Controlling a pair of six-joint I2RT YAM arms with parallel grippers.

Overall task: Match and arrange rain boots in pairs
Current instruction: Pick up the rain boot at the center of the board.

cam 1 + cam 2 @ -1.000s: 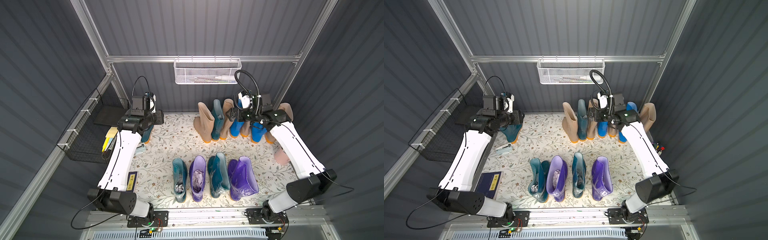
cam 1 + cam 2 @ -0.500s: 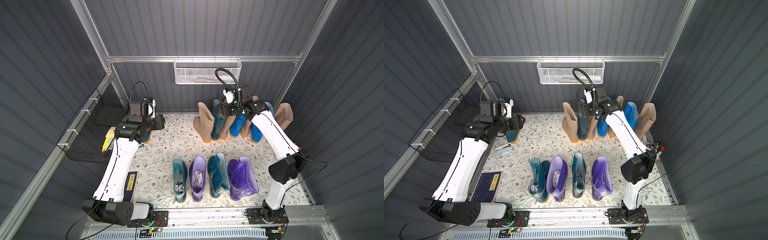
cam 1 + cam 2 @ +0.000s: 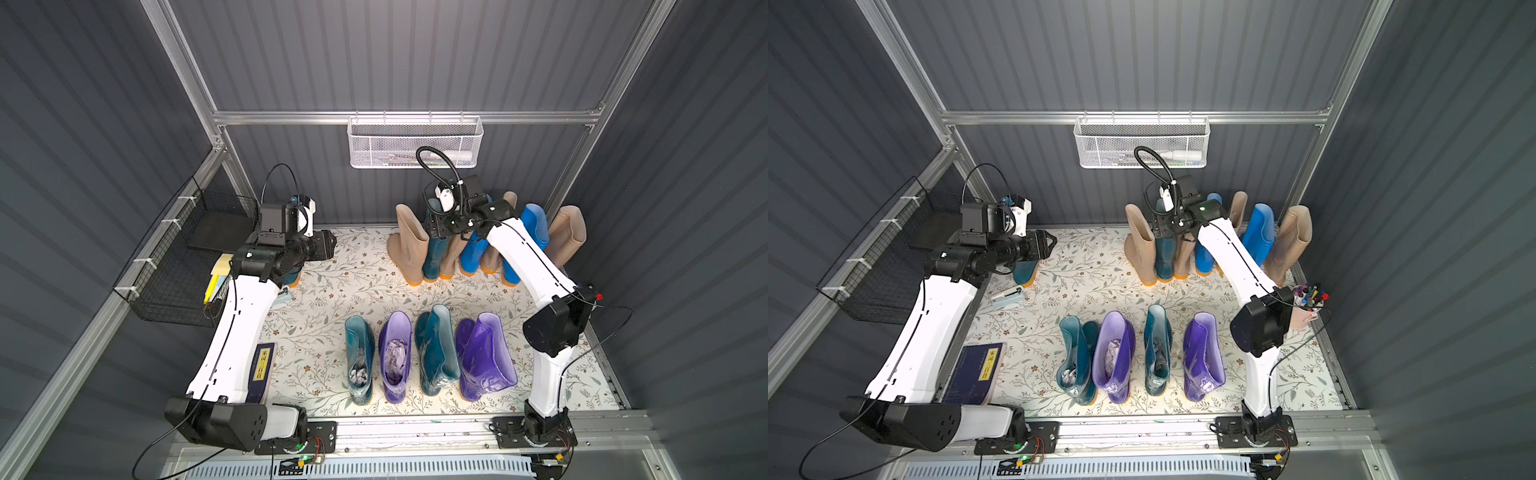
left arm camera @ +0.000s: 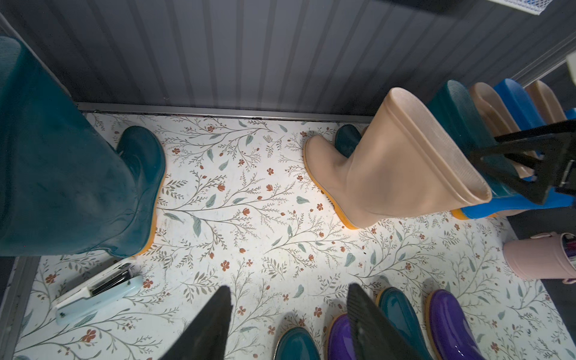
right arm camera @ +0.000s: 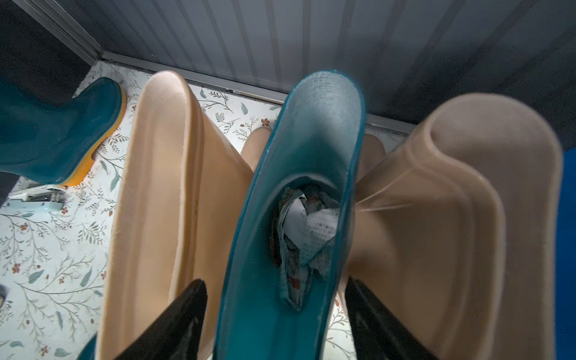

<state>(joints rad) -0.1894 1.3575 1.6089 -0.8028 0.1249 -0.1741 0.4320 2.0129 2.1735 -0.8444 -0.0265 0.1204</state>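
**Rain boots [image 3: 432,353]: back-row teal one targeted**

The right end effector [image 5: 274,282] straddles a teal boot [image 5: 324,131] wedged between beige boots [image 5: 162,187] at the back wall [image 5: 311,37], jaws apart, unclamped, probably to free it for pairing. Crumpled paper [image 5: 308,224] stuffs its shaft. The left end effector [image 4: 289,286] hangs released and empty above the tabletop [image 4: 249,202].

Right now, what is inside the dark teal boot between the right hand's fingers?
Crumpled printed paper is stuffed down the shaft of the dark teal boot, which the right hand straddles with open fingers. The paper hides the foot section below it.
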